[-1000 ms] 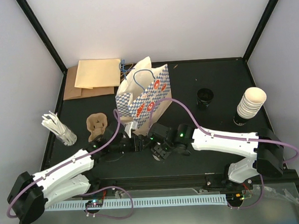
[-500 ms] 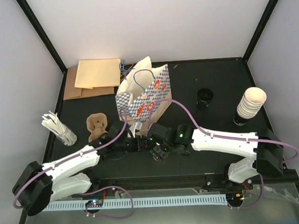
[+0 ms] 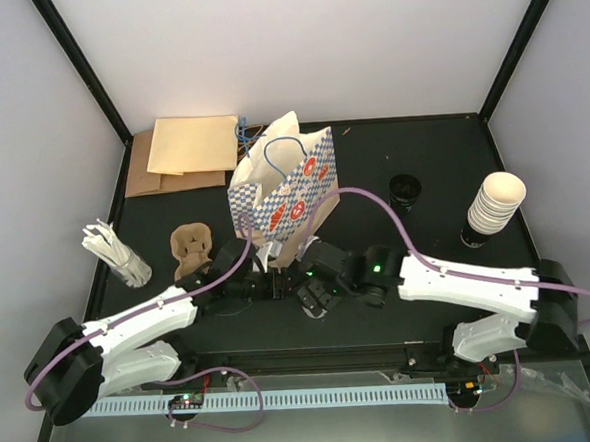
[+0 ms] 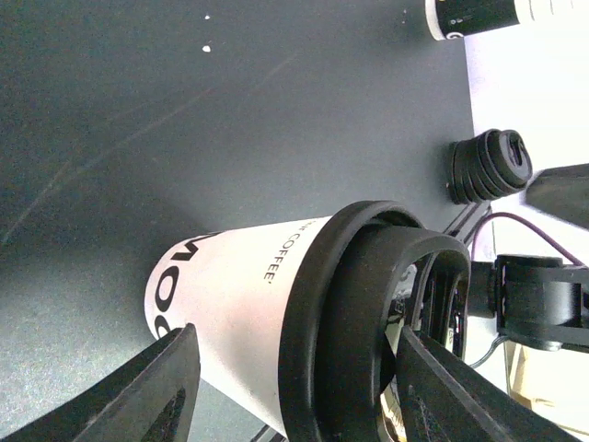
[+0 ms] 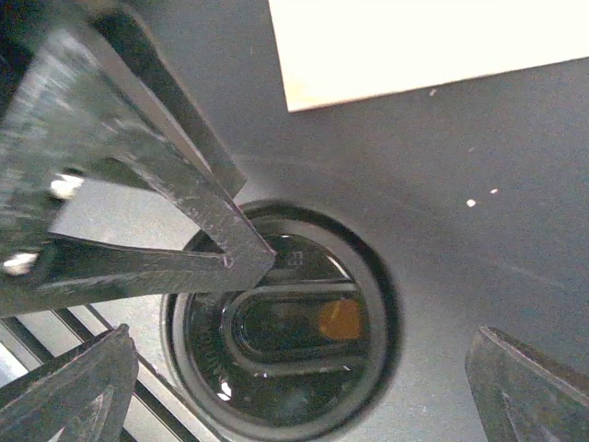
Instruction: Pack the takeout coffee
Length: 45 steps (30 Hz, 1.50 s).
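The takeout coffee is a cream-white paper cup point(image 4: 235, 304) with black print and a black lid point(image 4: 368, 331) on it. It stands in front of the bag, hidden among the grippers in the top view. My left gripper point(image 3: 269, 286) is at the cup, its jaws held apart; the cup and lid fill the space past its tips point(image 4: 299, 396). My right gripper point(image 3: 312, 295) hovers over the lid point(image 5: 285, 341) with jaws wide open point(image 5: 294, 396) and nothing in them. One left finger point(image 5: 212, 239) lies across the lid's rim.
The blue-checked paper bag point(image 3: 283, 187) stands open just behind the grippers. A stack of cream cups point(image 3: 494, 204) and a stack of black lids point(image 3: 404, 191) are at the right. A pulp cup carrier point(image 3: 189, 244), a glass of stirrers point(image 3: 117, 254) and brown bags point(image 3: 185, 148) are at the left.
My left gripper has moved only slightly right, at the cup. The right arm's elbow has shifted right, while its gripper stays over the lid.
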Each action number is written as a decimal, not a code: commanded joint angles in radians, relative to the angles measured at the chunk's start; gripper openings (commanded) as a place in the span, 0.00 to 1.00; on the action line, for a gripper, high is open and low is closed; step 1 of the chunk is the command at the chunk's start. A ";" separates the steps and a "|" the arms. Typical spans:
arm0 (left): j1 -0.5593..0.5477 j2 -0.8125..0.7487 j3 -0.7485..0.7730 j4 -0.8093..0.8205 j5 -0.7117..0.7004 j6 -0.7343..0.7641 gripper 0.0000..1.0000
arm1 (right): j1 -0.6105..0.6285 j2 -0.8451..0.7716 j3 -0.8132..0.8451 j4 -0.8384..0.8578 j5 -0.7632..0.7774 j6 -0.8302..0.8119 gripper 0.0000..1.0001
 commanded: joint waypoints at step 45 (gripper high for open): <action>0.127 -0.265 0.127 -0.356 -0.117 0.138 0.78 | 0.088 0.101 0.103 -0.137 0.117 0.306 0.91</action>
